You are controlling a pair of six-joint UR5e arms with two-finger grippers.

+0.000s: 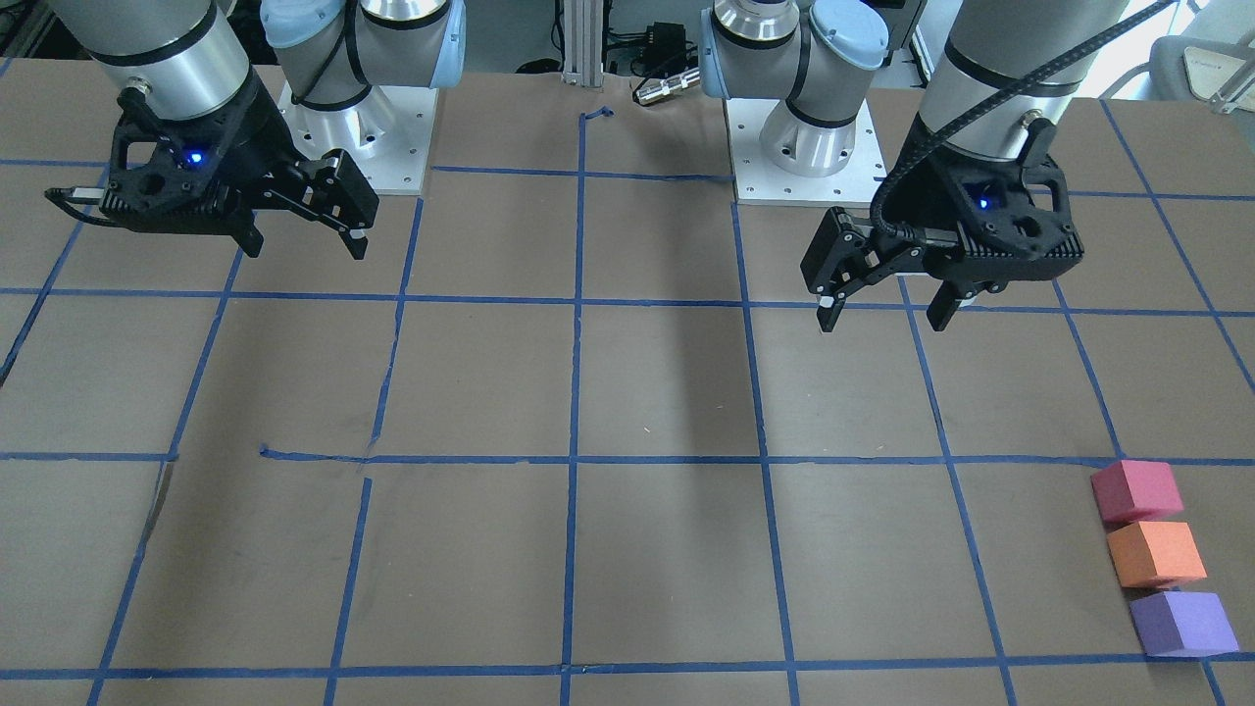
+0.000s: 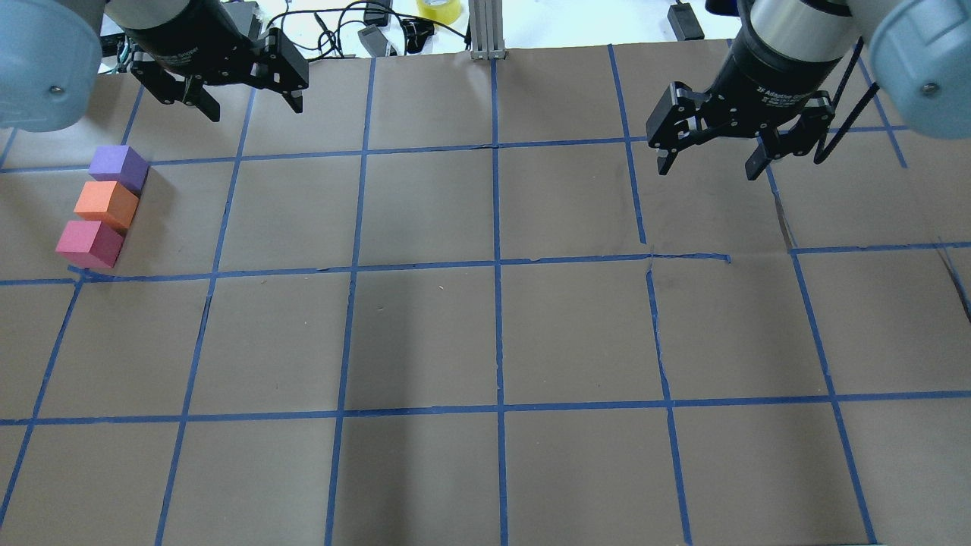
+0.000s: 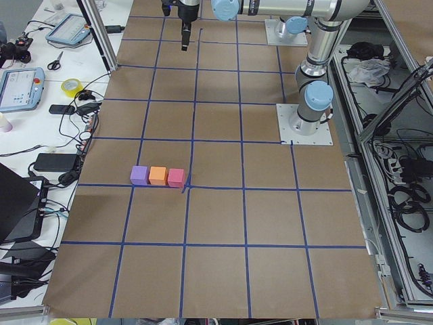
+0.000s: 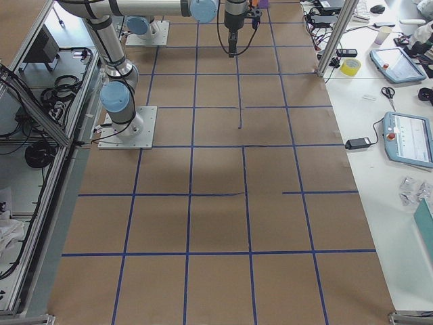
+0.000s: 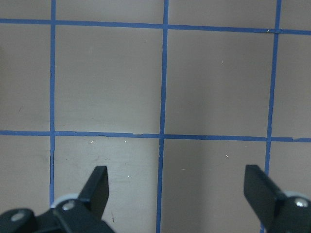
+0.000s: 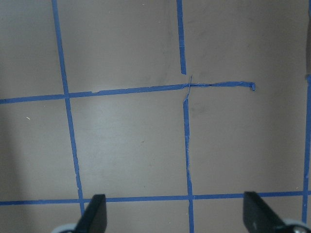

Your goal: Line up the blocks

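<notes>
Three blocks stand in a touching row on the table at the robot's left side: purple [image 2: 117,167], orange [image 2: 106,203] and pinkish-red [image 2: 89,243]. They also show in the front view as pinkish-red [image 1: 1135,490], orange [image 1: 1155,554] and purple [image 1: 1181,623], and in the exterior left view with orange in the middle [image 3: 157,175]. My left gripper [image 2: 256,110] [image 1: 882,319] hangs open and empty above the table, well apart from the row. My right gripper [image 2: 708,171] [image 1: 306,247] is open and empty on the other side. Both wrist views show only bare table between open fingers [image 5: 97,187] [image 6: 95,211].
The table [image 2: 493,334] is brown paper with a blue tape grid. The two arm bases [image 1: 353,147] [image 1: 814,157] stand at the robot's edge. Cables and a yellow tape roll [image 2: 438,9] lie beyond the far edge. Tablets [image 3: 20,88] lie on a side bench.
</notes>
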